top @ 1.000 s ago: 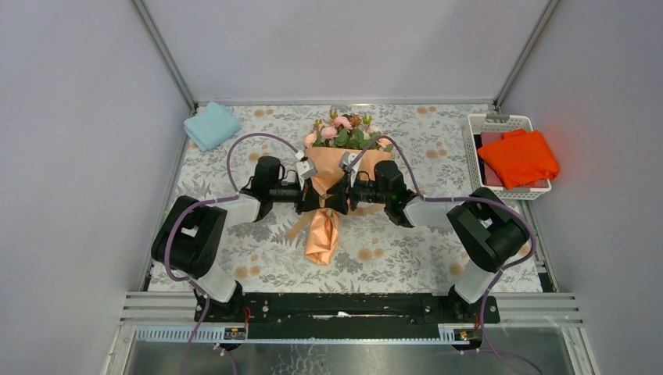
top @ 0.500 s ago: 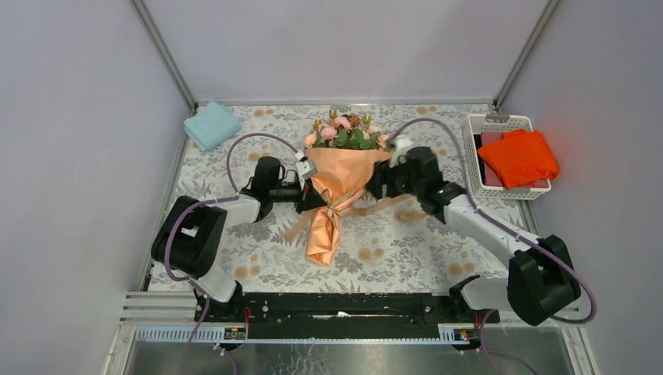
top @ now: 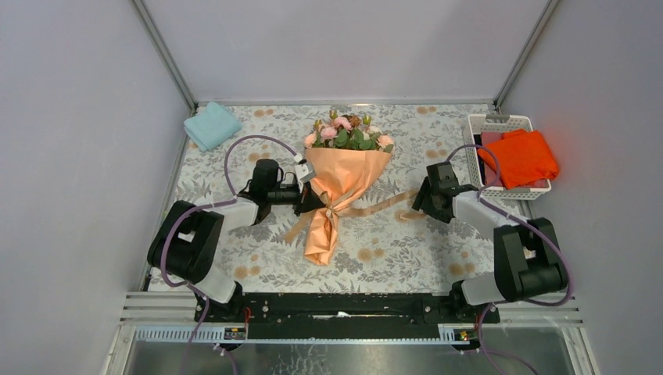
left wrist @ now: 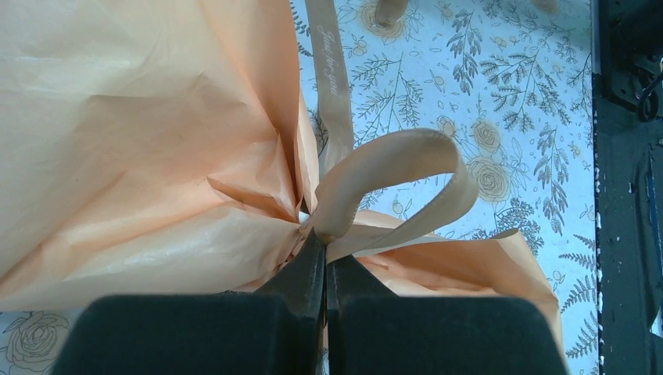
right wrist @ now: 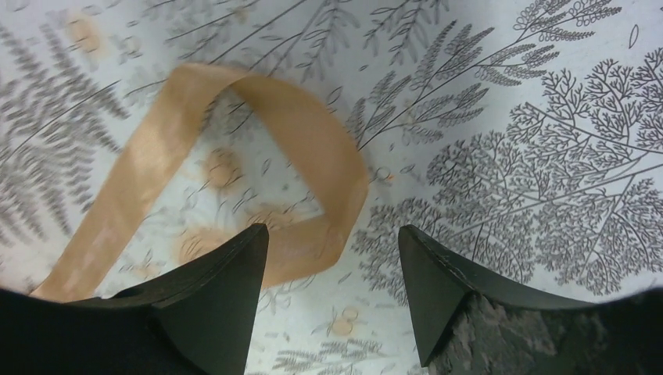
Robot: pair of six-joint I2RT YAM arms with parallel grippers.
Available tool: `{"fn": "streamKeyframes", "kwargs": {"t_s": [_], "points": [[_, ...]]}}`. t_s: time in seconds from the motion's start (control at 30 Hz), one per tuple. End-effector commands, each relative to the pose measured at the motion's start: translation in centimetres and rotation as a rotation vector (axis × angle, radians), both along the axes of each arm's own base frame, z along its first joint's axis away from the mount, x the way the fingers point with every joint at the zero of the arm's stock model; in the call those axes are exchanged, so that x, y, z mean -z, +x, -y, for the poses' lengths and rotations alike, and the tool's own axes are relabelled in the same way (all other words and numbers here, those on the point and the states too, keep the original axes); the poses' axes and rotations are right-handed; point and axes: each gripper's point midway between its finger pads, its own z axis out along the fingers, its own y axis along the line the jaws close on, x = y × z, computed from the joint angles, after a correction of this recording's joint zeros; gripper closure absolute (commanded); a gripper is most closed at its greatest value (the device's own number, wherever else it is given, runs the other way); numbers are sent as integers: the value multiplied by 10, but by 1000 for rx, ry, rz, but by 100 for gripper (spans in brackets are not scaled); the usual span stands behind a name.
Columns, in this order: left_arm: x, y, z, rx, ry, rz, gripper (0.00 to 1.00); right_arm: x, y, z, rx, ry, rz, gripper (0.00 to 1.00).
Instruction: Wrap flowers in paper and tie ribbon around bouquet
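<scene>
Bouquet (top: 344,176) on table (top: 391,258). Left end effector (left wrist: 324,246) clamped on ribbon (left wrist: 391,150) at bouquet waist; right end effector (right wrist: 332,234) apart over ribbon tail, right of bouquet. Ribbon limp, likely slippery: pinch flat.

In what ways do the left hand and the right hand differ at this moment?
The left hand is shut and pinches the ribbon at the waist of the bouquet; the right hand is open and holds nothing. The left hand touches the bouquet; the right hand stands apart from it, over the ribbon's loose end. Both are black.
</scene>
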Motion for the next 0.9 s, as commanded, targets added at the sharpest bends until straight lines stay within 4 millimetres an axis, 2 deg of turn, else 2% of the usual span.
{"fn": "streamKeyframes", "kwargs": {"t_s": [0.0,0.07,0.13,0.17,0.23,0.3,0.33,0.4,0.47,0.53,0.57,0.63,0.7,0.77,0.87], "points": [[-8,4,2,8,-1,61,100,17,19,9,71,20,19,31],[-8,3,2,15,-2,67,100,26,22,11,72,47,-1,35],[-8,3,2,14,-3,73,100,31,24,14,64,59,-11,42],[-8,2,2,15,-3,77,100,33,26,15,65,66,-11,51],[-6,1,2,15,-2,76,100,31,28,13,41,101,-5,76],[-5,0,1,14,-2,78,100,17,31,9,-24,111,17,97],[-5,0,1,14,-3,81,100,5,34,6,-64,108,41,100],[-5,-2,1,18,-4,94,100,-37,45,-8,-175,80,151,100],[-4,-3,2,25,-2,112,100,-95,54,-43,-370,39,309,100],[-4,-4,3,33,-3,137,100,-166,51,-106,-610,54,488,100],[-4,-5,3,38,-2,149,100,-195,46,-136,-719,90,555,100],[-5,-6,4,44,1,180,100,-239,30,-193,-912,170,662,100],[-5,-9,4,54,7,206,100,-267,18,-239,-1030,284,734,100],[-5,-11,4,62,11,229,100,-286,16,-275,-1088,409,786,100],[-5,-14,4,70,13,248,100,-296,35,-307,-1097,472,812,100]]}}
